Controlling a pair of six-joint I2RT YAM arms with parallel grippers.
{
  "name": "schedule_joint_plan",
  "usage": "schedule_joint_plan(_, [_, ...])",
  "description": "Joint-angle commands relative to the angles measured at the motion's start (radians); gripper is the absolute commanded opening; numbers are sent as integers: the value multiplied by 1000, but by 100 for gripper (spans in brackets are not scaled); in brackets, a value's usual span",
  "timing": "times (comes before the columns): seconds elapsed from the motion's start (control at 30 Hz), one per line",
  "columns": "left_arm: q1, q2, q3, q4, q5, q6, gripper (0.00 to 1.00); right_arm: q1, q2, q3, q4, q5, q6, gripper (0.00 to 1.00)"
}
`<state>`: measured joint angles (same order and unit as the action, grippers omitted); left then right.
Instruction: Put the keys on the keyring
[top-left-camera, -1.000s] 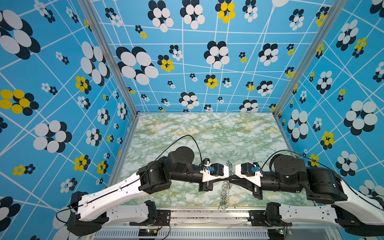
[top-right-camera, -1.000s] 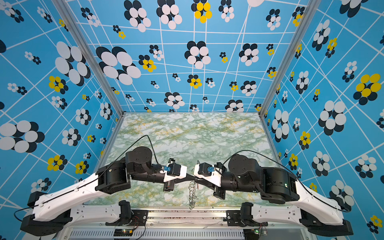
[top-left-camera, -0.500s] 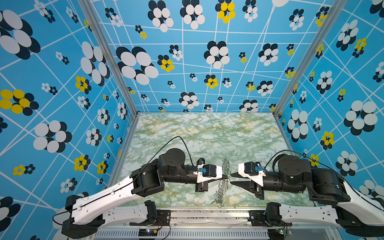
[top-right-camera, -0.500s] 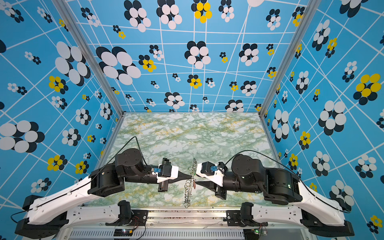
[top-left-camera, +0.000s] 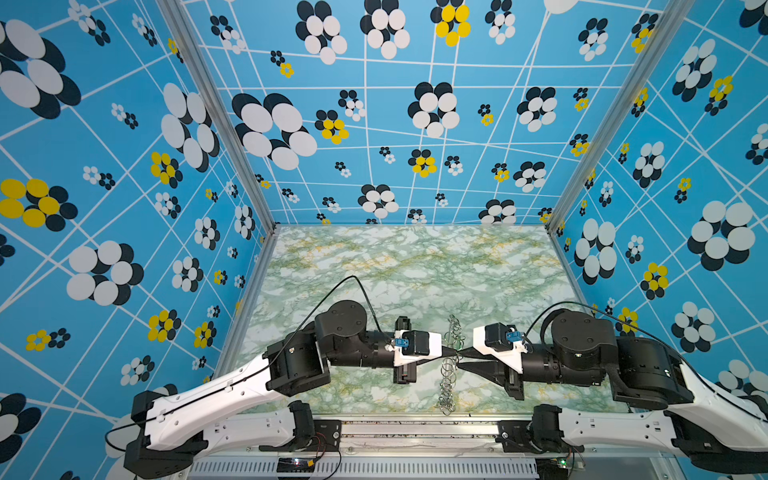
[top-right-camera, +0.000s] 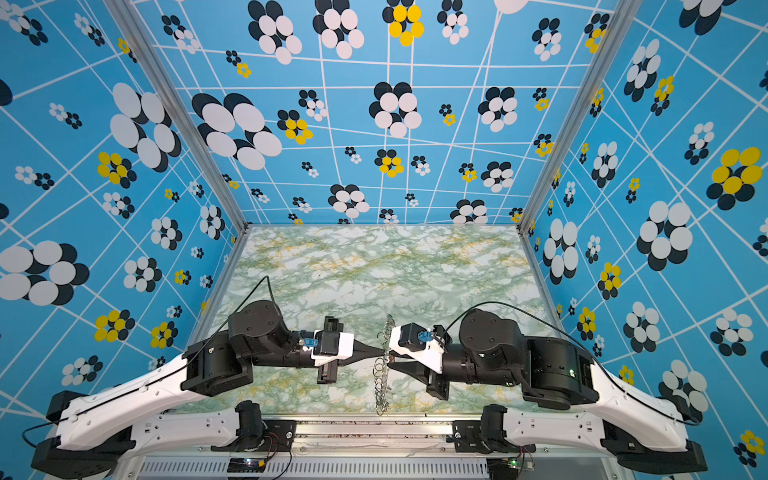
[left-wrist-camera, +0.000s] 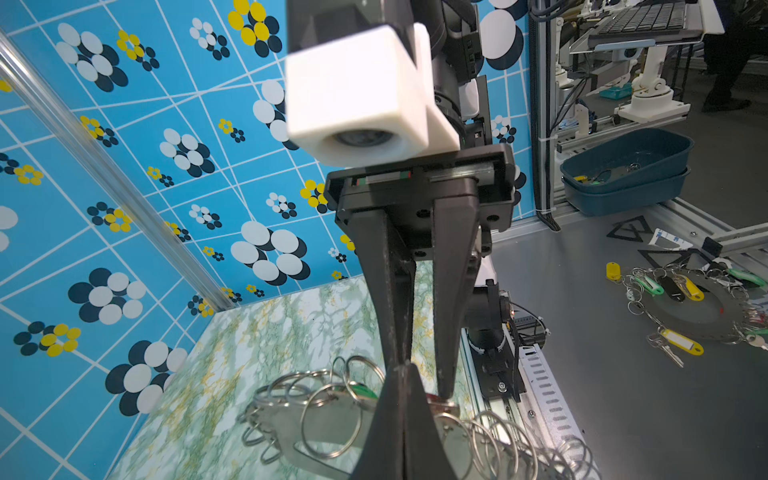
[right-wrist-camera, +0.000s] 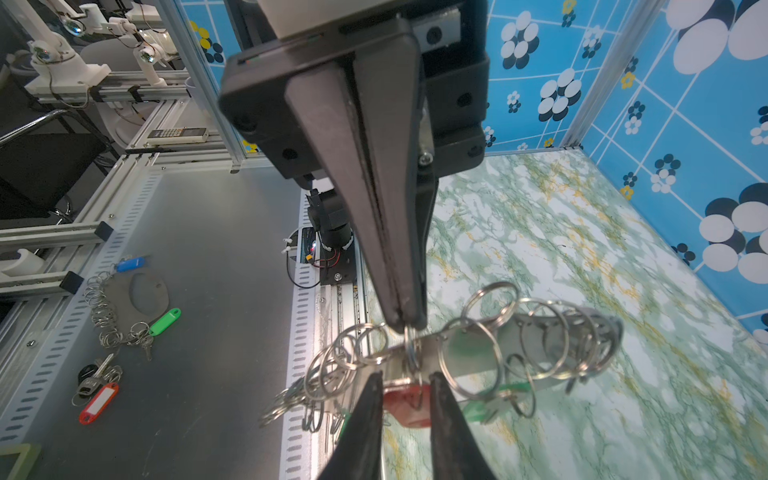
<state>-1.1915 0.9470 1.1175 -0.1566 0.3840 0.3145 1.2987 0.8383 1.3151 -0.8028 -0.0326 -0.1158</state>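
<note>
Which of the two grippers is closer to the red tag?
Right. The right gripper has the red tag between its jaws; the left gripper pinches a wire ring right next to it.

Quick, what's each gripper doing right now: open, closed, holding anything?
Left gripper: closed, pinching a wire ring of the keyring.
Right gripper: part open, with the red tag between its jaws.

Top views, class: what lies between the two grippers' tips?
The keyring, edge-on, hangs between the left gripper and the right gripper in both top views; the right wrist view shows a red tag there too.
</note>
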Motion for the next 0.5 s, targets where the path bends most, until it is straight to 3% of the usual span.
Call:
schedule_joint_plan(0.0, [7, -28, -8, 99, -12, 0, 0, -4, -16, -11, 23, -1, 17, 22])
schedule_joint_plan(0.13, [7, -22, -7, 104, -2, -5, 0, -4, -23, -12, 39, -8, 11, 7])
schedule_joint_plan(0.27, [6, -22, -7, 108, 0, -8, 0, -4, -27, -11, 51, -16, 8, 0])
schedule_joint_plan(0.43, [7, -22, -12, 114, 0, -6, 0, -4, -27, -6, 46, -20, 14, 0])
schedule_joint_plan(0.47, [7, -22, -12, 115, 0, -4, 0, -5, -28, -3, 42, -20, 14, 6])
